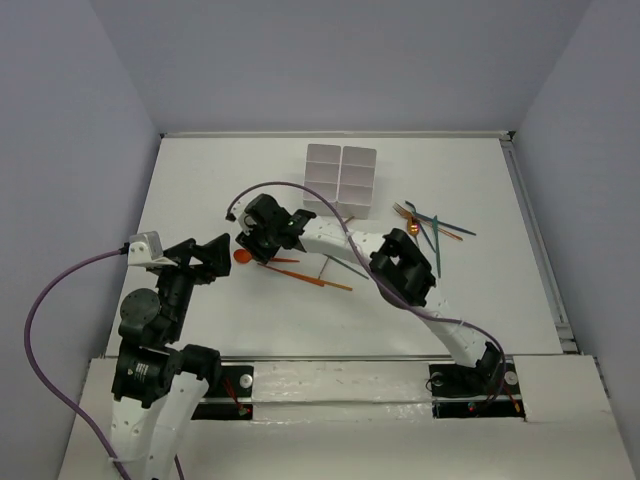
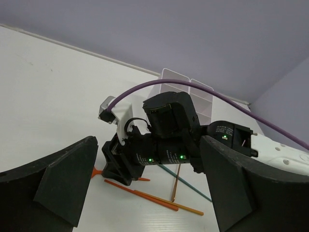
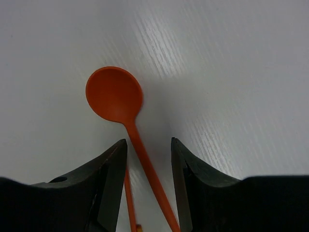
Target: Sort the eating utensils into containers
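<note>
Between the right tool (image 3: 147, 145) jaws, orange spoon (image 3: 114, 94) handle, bowl beyond.

No word, label, brand or number can be read in any of your three views. Pale specks on the right arm's black wrist housing (image 2: 164, 150) are too small to make out.
</note>
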You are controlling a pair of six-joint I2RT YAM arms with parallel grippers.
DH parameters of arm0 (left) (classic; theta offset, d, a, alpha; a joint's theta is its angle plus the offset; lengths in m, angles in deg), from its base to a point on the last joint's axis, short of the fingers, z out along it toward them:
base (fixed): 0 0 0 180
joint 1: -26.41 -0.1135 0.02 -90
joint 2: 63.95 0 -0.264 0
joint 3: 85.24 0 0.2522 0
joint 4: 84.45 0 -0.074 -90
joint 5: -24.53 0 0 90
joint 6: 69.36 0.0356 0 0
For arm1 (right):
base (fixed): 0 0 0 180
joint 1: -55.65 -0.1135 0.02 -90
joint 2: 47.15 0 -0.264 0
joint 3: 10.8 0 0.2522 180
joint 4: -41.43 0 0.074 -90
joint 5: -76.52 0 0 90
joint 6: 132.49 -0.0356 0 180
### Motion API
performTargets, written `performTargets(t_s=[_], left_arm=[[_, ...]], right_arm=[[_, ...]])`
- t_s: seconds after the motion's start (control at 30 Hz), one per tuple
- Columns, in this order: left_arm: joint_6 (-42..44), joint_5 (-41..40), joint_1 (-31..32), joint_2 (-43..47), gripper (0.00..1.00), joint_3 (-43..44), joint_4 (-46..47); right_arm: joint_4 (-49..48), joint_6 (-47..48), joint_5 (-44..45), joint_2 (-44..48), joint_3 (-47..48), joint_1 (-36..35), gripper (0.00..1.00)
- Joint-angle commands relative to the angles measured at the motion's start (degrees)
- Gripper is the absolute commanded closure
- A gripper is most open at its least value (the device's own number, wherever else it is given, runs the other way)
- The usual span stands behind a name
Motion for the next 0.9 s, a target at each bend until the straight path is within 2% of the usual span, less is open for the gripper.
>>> performTargets(t_s=[0.0,0.1,0.3,0.43,0.5,0.57,0.67,0.87], left_arm=[[-0.2,-1.5,-0.3,0.5,0.01,1.4,2.1],[-0.3,-1.3,-0.3,0.5,0.01,1.4,2.0],[-0.3,-1.2,-0.3,0.5,0.01,1.3,2.1],[-0.4,-1.5,-0.3,0.6,0.01,1.4,2.0],[-0.5,-1.5,-0.3,0.5,0.01,1.4,2.1],[-0.5,-1.5,-0.3,0.6,0.01,1.4,2.0],[-0.5,-1.7,-0.3,0.6,0.01,1.4,2.0],[-0.6,-1.6,-0.3,0.6,0.01,1.3,2.0]], right_arm=[[1.3,1.6,2.5,-1.9,3.8,-0.2,0.53],[1.2,1.7,3.0,-3.3,4.6,-0.2,0.53],[0.0,2.4,3.9,-5.5,5.7,-0.2,0.61],[-0.5,3.7,5.0,-6.5,6.1,-0.2,0.78],[-1.1,4.4,5.7,-6.4,5.4,-0.2,0.83],[-3.6,5.6,6.7,-5.6,3.2,-0.2,0.93],[-8.3,6.3,9.8,-3.6,0.1,-0.2,0.93],[-26.1,3.9,8.5,4.3,-8.5,3.7,0.93]])
